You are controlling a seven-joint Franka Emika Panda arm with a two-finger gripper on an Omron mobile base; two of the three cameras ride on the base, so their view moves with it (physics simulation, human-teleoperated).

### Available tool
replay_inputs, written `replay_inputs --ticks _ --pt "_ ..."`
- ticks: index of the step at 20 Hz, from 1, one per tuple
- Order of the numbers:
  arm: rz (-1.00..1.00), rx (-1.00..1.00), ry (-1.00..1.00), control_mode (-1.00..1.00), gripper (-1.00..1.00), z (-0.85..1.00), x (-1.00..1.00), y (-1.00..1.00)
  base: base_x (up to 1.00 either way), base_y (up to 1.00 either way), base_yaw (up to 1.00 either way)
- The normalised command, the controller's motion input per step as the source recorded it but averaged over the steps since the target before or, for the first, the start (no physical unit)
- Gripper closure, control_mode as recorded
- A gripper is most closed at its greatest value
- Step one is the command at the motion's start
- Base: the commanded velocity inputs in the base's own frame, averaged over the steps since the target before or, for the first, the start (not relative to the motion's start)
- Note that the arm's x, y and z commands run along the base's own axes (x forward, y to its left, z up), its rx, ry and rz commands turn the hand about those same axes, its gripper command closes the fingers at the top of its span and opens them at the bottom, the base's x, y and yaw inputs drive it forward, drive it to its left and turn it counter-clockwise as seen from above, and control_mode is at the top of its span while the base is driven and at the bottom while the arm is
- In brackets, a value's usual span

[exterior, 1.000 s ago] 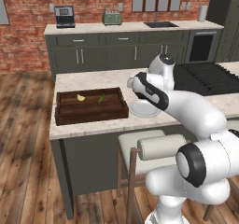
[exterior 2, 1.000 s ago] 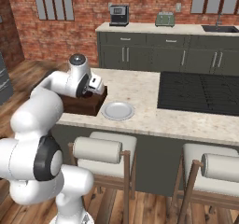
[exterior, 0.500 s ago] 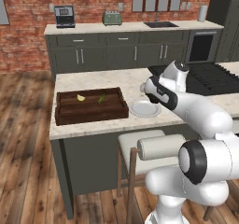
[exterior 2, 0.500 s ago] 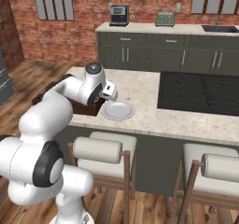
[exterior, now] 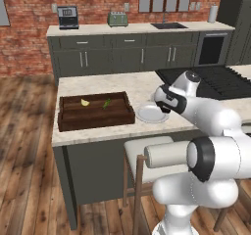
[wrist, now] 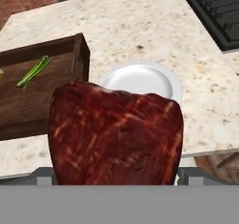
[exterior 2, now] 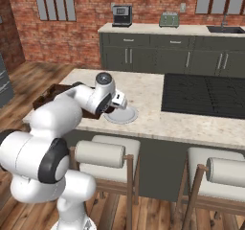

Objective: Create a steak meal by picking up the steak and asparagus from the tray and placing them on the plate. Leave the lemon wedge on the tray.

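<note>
gripping the steak (wrist: 115,133) in the claw (exterior: 165,107), hanging just above the white plate (exterior: 151,114) at its 3 o'clock rim; asparagus (exterior: 106,104) and lemon wedge (exterior: 85,102) lying in the tray (exterior: 95,120) on the worktop (exterior: 132,84).

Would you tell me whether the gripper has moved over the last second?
Yes. The gripper, shut on the steak, has swung from over the tray rightward to the plate.

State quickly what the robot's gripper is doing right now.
Gripper: closed on the steak, carried near the plate.
</note>
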Motion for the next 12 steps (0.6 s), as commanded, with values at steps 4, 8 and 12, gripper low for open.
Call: replay_inputs --ticks 4,8,12 --pt "0.0 0.0 0.03 -1.0 1.0 -0.2 0.21 -0.22 0.0 0.0 0.0" --pt "0.0 0.0 0.04 -1.0 1.0 -0.19 0.17 -0.21 0.0 0.0 0.0" --pt "0.0 0.0 0.04 -1.0 1.0 -0.24 0.17 -0.08 0.0 0.0 0.0"
